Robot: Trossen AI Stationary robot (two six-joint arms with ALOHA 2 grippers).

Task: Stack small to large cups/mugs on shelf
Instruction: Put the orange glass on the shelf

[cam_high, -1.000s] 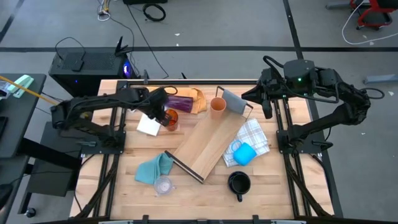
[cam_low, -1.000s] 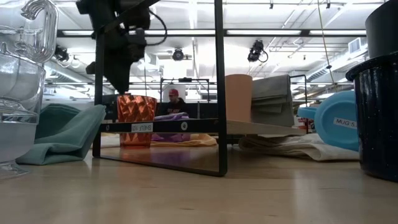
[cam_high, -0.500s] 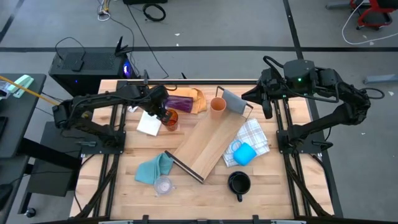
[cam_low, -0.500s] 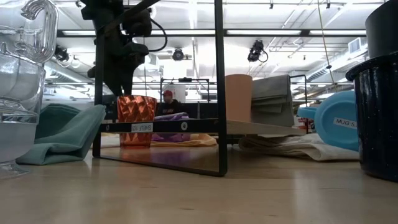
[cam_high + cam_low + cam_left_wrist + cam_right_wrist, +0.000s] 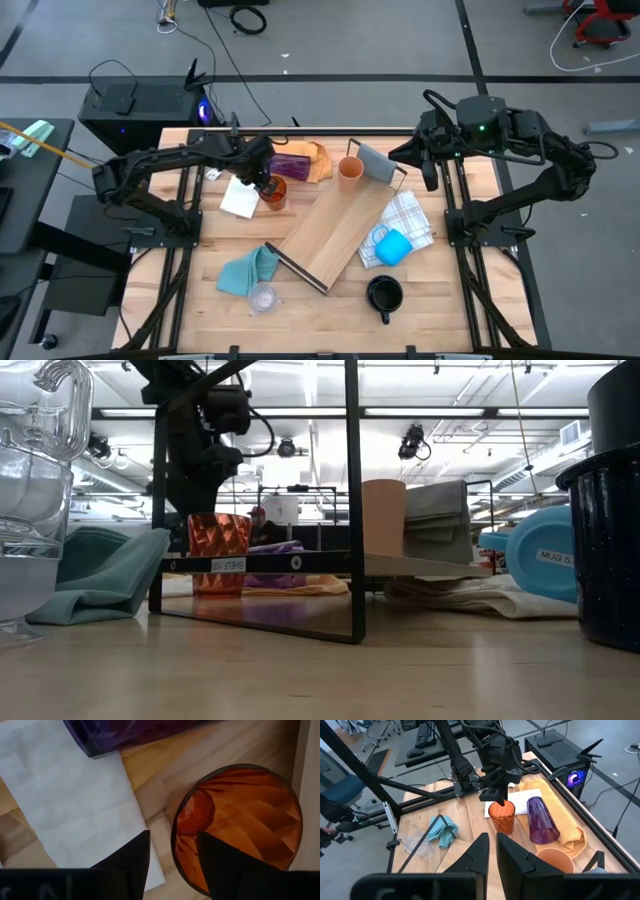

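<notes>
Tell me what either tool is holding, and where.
Nothing held: left tool is open astride the amber cup's rim, not clamped; right tool is empty.

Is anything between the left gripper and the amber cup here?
Nothing visible does. The left gripper hangs right over the amber cup, fingers straddling its near rim. The white sheet and purple tumbler lie beside the cup, not in between.

The pale wooden counter (image 5: 440, 290) carries a long light-wood shelf (image 5: 335, 232) lying diagonally across its middle. Around it sit an amber faceted translucent cup (image 5: 275, 191), a white paper sheet (image 5: 239, 199), a teal crumpled cloth (image 5: 246, 270), clear glass cups (image 5: 262, 297), a dark enamel mug (image 5: 384, 294) and a white checked cloth (image 5: 408, 220).
</notes>
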